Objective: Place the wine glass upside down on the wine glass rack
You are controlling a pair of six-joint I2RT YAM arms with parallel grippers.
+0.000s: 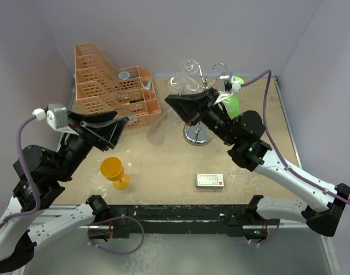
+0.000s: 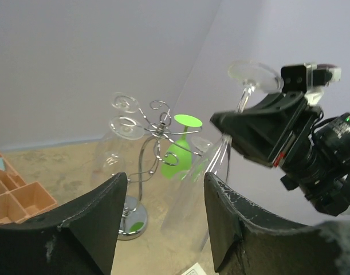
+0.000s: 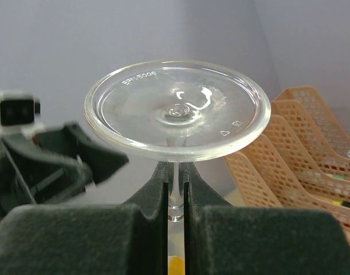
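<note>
A worn, sandy-beige table (image 1: pixel 163 166) stands in a corner between plain lilac walls (image 1: pixel 180 34). An orange basket (image 1: pixel 114 91) sits at the back left, with a yellow goblet (image 1: pixel 114 171) and a small box (image 1: pixel 210 180) nearer the front. The chrome rack (image 1: pixel 196 136) stands near the middle, where a green glass (image 2: pixel 176 156) and two other clear glasses (image 2: pixel 126 126) hang foot-up. The wine glass (image 3: pixel 177 109) is hard to make out from above, its bowl only a faint sheen. In the right wrist view the bowl is hidden below the fingers. The right gripper (image 3: pixel 175 197) is pinched on the thin stem just under the foot. It holds the wine glass upside down in the air, foot on top, close beside the rack but not hung on it. The left gripper (image 2: pixel 166 189) is half open and empty, apart from the wine glass and facing it.
</note>
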